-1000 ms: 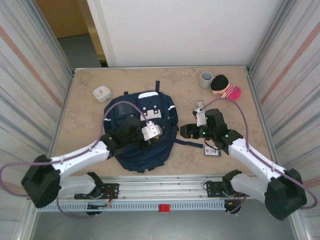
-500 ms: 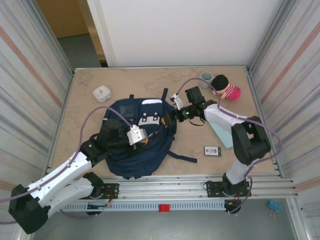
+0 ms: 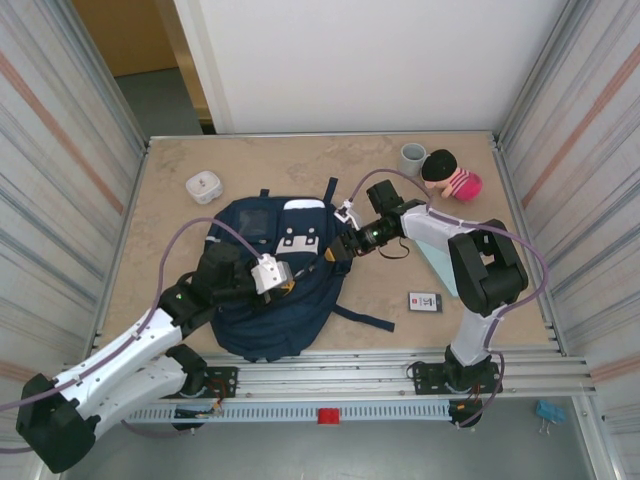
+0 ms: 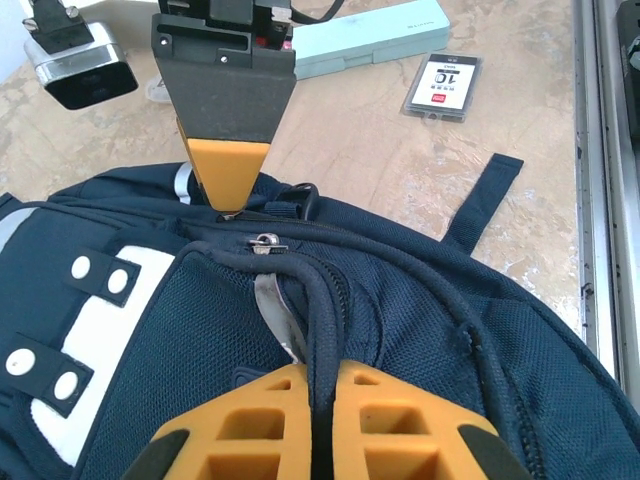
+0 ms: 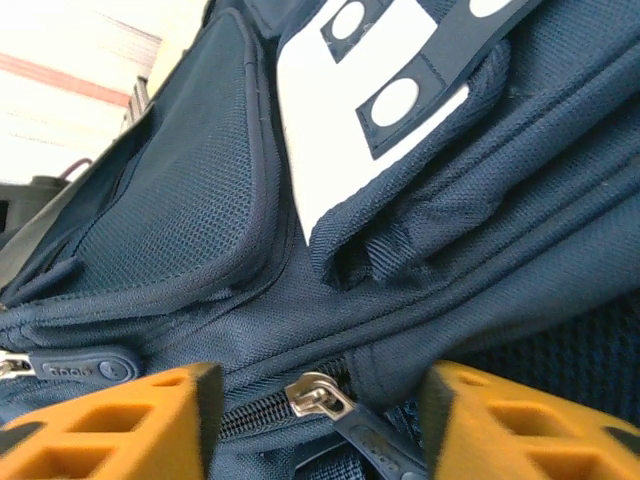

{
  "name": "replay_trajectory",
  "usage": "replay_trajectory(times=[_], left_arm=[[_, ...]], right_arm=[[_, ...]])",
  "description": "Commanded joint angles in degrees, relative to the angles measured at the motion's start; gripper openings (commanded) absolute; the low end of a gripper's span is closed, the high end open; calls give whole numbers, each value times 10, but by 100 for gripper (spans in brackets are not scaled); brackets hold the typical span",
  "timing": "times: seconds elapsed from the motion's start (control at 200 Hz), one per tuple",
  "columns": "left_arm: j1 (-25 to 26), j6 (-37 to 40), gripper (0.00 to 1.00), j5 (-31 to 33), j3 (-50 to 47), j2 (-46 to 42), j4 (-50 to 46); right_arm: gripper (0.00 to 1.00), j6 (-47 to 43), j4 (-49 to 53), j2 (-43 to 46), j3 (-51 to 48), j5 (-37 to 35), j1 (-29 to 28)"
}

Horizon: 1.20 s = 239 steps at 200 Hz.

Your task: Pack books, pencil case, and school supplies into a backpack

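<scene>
Marbled beige desk (image 3: 170, 230) lies under it all. Nearest us, the navy backpack (image 3: 300, 310) lies flat left of centre; the left tool (image 4: 320, 395) is pressed together, pinching a zipper seam on it. To its right we see a black labelled card (image 3: 425, 301), then the teal pencil case. Farther on, the right tool (image 5: 318, 400) stands spread either side of a zip pull (image 5: 350, 425).

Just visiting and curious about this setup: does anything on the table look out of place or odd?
A pink plush toy with a black head lies beside the grey cup at the far right, odd among school things. The backpack is bunched where the left gripper pinches it; nothing looks spilled or damaged.
</scene>
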<state>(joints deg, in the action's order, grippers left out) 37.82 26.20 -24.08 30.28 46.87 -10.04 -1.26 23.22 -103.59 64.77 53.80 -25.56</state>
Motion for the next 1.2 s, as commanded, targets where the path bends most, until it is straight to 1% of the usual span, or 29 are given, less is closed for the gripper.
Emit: replay_trajectory(times=[0.0, 0.1, 0.2, 0.411, 0.526, 0.596, 0.712, 0.817, 0.962, 1.047, 1.193], left_arm=[[-9, -12, 2, -3, 10, -2, 74], [-9, -11, 2, -1, 11, -2, 74], [-10, -10, 2, 0, 11, -3, 76], [-11, -10, 2, 8, 9, 1, 75], [-11, -10, 2, 36, 11, 8, 64], [-11, -7, 2, 58, 14, 17, 53], [-11, -4, 2, 64, 21, 33, 43], [-11, -21, 2, 67, 19, 41, 67], [-11, -59, 2, 99, 20, 57, 99], [-11, -77, 2, 108, 18, 66, 119], [-10, -96, 1, 98, 19, 84, 152]], right_arm=[[41, -14, 44, 16, -1, 32, -5], [29, -12, 45, 26, -8, 28, -6], [27, -10, 44, 29, -10, 23, -5], [8, 4, 44, 36, -3, 1, -6], [0, 20, 46, 64, -4, -42, -5], [0, 27, 52, 85, -5, -71, -5], [0, 36, 59, 123, -6, -78, -7], [0, 45, 73, 148, -6, -95, -19], [0, 49, 99, 171, -8, -141, -51], [0, 58, 102, 181, -16, -145, -66], [0, 90, 80, 198, -36, -145, -88]])
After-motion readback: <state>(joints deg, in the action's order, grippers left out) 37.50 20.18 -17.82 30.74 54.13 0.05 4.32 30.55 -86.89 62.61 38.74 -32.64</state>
